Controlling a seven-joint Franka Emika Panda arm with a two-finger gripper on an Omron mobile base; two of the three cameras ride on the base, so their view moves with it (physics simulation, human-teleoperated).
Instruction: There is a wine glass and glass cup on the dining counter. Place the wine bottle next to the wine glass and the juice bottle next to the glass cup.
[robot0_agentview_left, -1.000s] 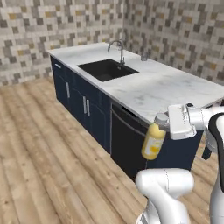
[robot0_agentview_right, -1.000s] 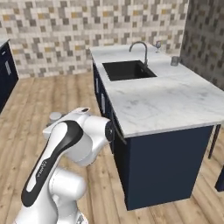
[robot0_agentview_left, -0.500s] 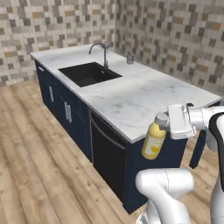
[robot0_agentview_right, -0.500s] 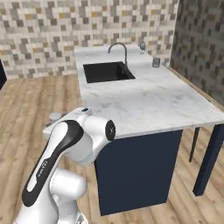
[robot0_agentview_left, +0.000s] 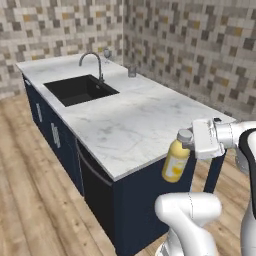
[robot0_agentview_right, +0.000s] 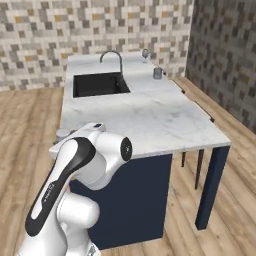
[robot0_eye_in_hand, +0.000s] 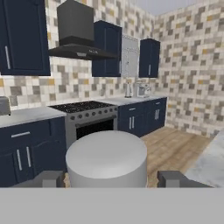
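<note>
Holding the juice bottle (robot0_agentview_left: 176, 162) by its neck, I have my gripper (robot0_agentview_left: 186, 140) at the near right corner of the dining counter (robot0_agentview_left: 130, 120), out past its edge, so the yellow body hangs in front of the dark navy base rather than over the marble. My jaws stand fairly wide, one finger (robot0_eye_in_hand: 47, 178) on each side of the grey-white cap (robot0_eye_in_hand: 106, 157), which sits right between them in the hand view. The bottle is upright, with its pale label patch facing the near side.

Far along the counter, beyond the black sink (robot0_agentview_left: 80, 89) and its curved faucet (robot0_agentview_left: 92, 62), the glass cup (robot0_agentview_left: 132, 72) stands near the right edge of the marble. The wine glass (robot0_agentview_left: 107, 52) is farther still, close to the far end by the tiled wall, and apart from the cup. From the right base view I see the same pair: the cup (robot0_agentview_right: 157, 73) nearer, the stemmed glass (robot0_agentview_right: 145, 53) behind it.

Both glasses are well apart from the bottle I carry, with the whole stretch of veined marble between us.

Looking along my fingers, I see a stove (robot0_eye_in_hand: 89, 116) under a dark range hood (robot0_eye_in_hand: 76, 35), with navy cabinets (robot0_eye_in_hand: 144, 113) along the far wall
</note>
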